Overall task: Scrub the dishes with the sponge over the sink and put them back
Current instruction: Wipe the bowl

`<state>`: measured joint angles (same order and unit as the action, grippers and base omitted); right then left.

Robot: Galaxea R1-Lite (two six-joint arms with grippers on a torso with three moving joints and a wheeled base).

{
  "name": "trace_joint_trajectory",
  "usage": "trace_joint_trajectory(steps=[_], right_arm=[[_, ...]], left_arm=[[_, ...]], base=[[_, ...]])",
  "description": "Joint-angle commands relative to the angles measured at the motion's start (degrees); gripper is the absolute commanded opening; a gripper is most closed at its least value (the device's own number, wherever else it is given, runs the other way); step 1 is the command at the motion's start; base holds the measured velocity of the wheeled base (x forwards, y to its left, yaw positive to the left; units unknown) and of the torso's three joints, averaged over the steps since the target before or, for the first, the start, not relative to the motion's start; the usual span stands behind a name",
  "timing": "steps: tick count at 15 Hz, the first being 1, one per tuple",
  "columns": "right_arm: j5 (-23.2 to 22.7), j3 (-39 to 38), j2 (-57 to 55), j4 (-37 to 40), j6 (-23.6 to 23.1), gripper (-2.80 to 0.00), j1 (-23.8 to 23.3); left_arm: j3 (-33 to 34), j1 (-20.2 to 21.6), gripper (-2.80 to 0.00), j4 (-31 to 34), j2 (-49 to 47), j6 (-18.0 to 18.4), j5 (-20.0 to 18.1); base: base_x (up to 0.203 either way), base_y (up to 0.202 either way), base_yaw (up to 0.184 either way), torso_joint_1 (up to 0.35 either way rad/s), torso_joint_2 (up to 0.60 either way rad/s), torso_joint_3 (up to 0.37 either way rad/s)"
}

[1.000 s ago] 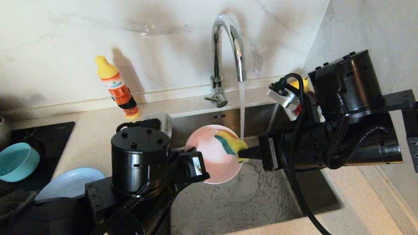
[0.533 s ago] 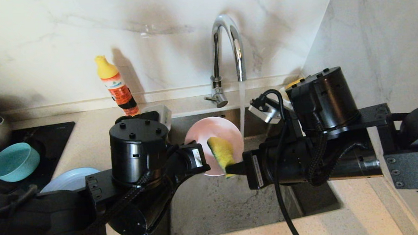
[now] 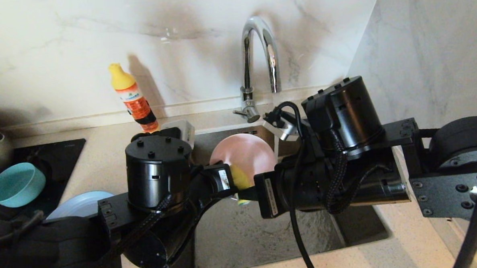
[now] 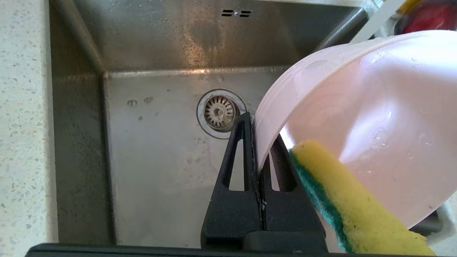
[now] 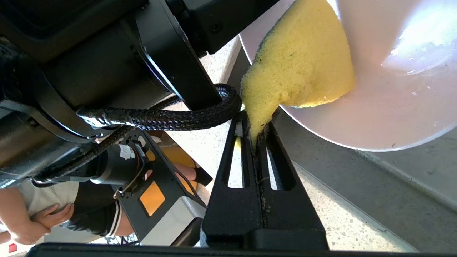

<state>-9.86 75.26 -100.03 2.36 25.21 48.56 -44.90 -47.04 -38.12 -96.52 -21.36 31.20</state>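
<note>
1. Pink bowl (image 3: 243, 158) hangs tilted over the sink (image 3: 267, 237), its hollow turned toward our right arm; the left gripper (image 4: 255, 134) has its fingers closed on the bowl's rim, one inside and one outside the wall.
2. Our sponge (image 5: 300, 60) lies pressed against the bowl's inner wall low down near the rim, green side to the dish. The right gripper (image 5: 255, 134) has its fingers shut on the sponge's tail end.
3. What has just changed: a second ago the sponge sat high in the bowl beside the falling water; since then we have dragged it down across the pink face to the lower edge, next to the left fingers. The right arm has swung in toward the left one, and the two now stand close together over the basin.
4. We read that as one full scrubbing stroke finished on this bowl. More strokes, or a turn of the bowl, may yet be needed; droplets cling to its inside.
5. Outward: the tap (image 3: 259, 56) stands behind the sink, and no stream shows clearly under its spout now.
6. On the worktop (image 3: 102, 156) to our left, the grey-blue plate (image 3: 78, 203) and the teal bowl (image 3: 15, 184) sit apart from the sink. A soap bottle (image 3: 134, 100) leans at the wall.
</note>
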Motion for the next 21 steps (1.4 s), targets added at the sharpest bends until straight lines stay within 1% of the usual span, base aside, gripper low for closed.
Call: trace_joint_trajectory(steps=[1,6,10,17,21], right_arm=[[-0.1,0.0,0.3,0.1,0.1,-2.8,-0.8],[-0.2,-3.6,5.2,0.2,0.3,-2.8,-5.6],[-0.2,-3.5,6.8,0.2,0.3,-2.8,-8.3],[-0.6,0.6,5.1,-0.1,0.0,-2.8,-8.4],[-0.4,1.3,3.4,-0.2,-0.2,-2.8,-5.8]], left_arm=[[0.0,0.0,-2.8,-0.2,0.2,-0.4,0.3],[0.2,0.8,-2.8,-0.2,-0.1,-0.5,0.1],[0.3,0.8,-2.8,-0.2,0.0,-0.5,0.2],[1.7,0.6,-2.8,-0.1,0.9,-0.4,-0.2],[1.8,0.5,-2.8,0.0,1.6,-0.3,-1.1]], base=[[0.0,0.0,0.0,0.0,0.0,0.0],[0.0,0.0,0.0,0.0,0.0,0.0],[0.0,0.0,0.0,0.0,0.0,0.0],[0.0,0.0,0.0,0.0,0.0,0.0],[0.0,0.0,0.0,0.0,0.0,0.0]])
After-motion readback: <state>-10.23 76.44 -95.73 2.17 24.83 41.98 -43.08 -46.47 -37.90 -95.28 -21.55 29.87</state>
